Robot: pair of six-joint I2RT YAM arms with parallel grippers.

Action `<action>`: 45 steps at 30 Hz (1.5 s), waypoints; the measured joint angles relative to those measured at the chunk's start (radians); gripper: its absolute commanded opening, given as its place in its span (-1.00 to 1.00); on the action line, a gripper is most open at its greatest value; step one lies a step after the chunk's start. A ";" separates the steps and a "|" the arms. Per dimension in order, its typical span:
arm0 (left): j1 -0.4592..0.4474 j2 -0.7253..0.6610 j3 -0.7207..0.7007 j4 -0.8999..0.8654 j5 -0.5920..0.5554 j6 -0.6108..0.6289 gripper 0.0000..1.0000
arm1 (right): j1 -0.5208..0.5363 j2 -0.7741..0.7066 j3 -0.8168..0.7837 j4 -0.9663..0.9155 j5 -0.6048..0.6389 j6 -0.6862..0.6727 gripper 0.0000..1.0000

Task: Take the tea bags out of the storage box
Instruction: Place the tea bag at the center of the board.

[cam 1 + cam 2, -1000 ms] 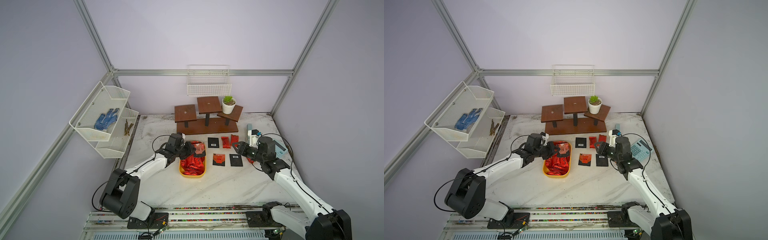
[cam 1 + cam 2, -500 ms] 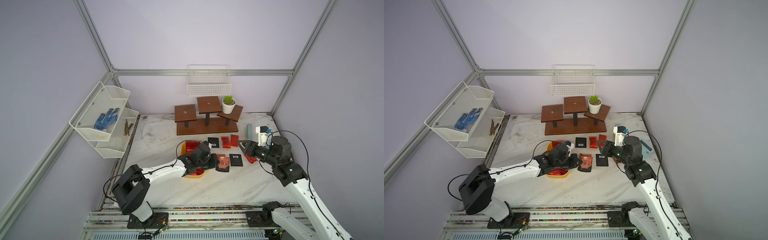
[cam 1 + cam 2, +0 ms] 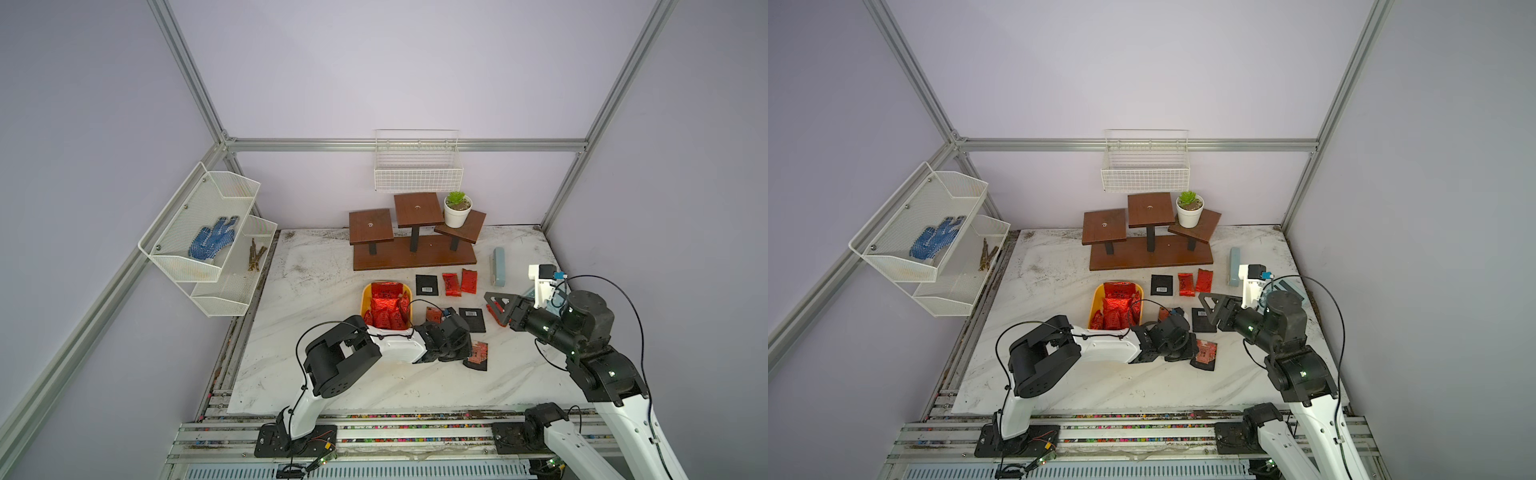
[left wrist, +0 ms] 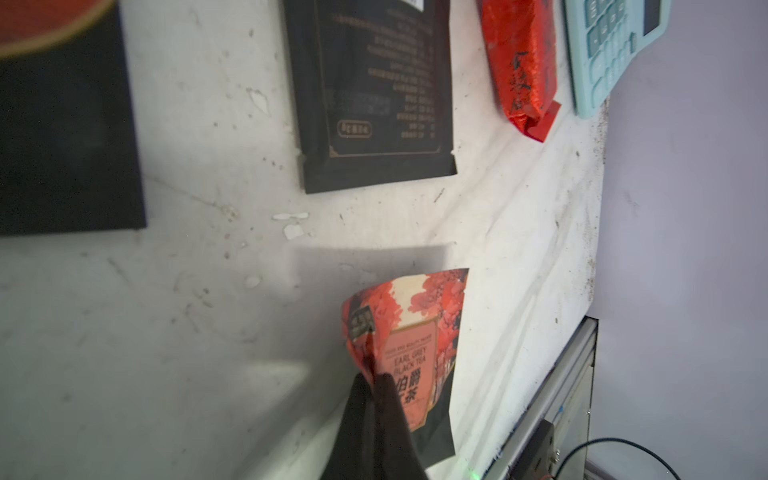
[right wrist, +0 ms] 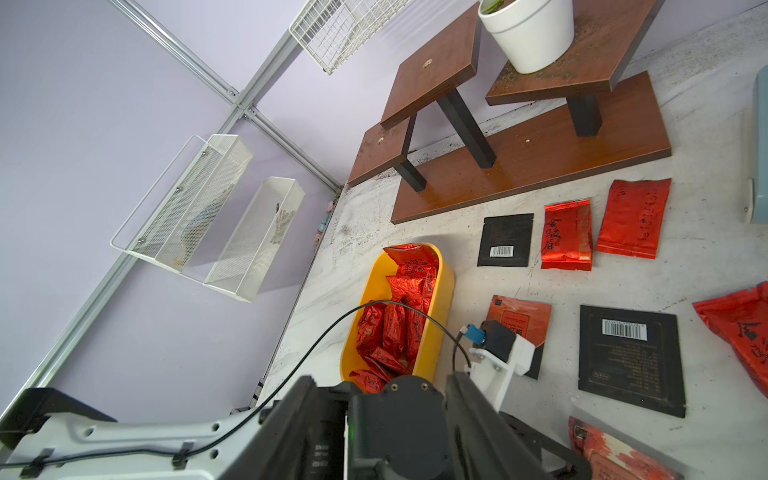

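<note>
On the pale surface (image 3: 316,299), on the near side of the packets already laid out, the left pincer (image 3: 466,353) is pressed shut on one edge of a black sachet with a red-orange emblem (image 4: 409,340). The sachet curls away from the tips, low over a bare patch; I cannot tell whether its far edge touches. The release probably needs only a small drop and a spreading of the jaws, with a black barcode sachet (image 3: 472,319) close behind the spot. The storage box (image 3: 365,293) lies back and to the left of this pincer, its long axis running front to back. Red foil tea bags (image 3: 386,311) are heaped inside it, so much of the task remains. The left arm is nearer: its forearm crosses the box's near end, which may hamper a straight return. The right pincer (image 3: 496,307) is spread and empty, near a red foil packet (image 3: 495,319) and beside the calculator (image 4: 602,54). It is well apart from the box, with laid-out sachets between.
</note>
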 measured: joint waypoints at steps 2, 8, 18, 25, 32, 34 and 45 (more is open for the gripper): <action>-0.010 0.012 0.011 0.000 -0.020 -0.002 -0.63 | 0.000 -0.028 -0.006 -0.016 -0.005 0.000 0.10; -0.034 0.013 0.041 0.009 -0.058 -0.027 0.09 | 0.000 -0.064 -0.017 -0.071 -0.017 -0.006 0.13; -0.045 -0.107 0.010 -0.101 -0.148 0.005 0.22 | 0.000 -0.023 -0.017 -0.091 -0.007 -0.016 0.18; -0.050 -0.427 -0.161 -0.179 -0.249 0.030 0.23 | 0.000 0.010 -0.027 -0.081 0.033 -0.039 0.17; -0.058 -0.744 -0.309 -0.351 -0.344 0.054 0.32 | 0.027 0.125 -0.135 -0.017 -0.001 -0.035 0.00; -0.058 -0.829 -0.342 -0.412 -0.367 0.054 0.34 | 0.065 0.165 -0.159 -0.008 0.003 -0.026 0.00; 0.024 -1.204 -0.227 -0.908 -0.518 0.013 0.48 | 0.237 0.361 -0.051 0.077 0.036 0.008 0.04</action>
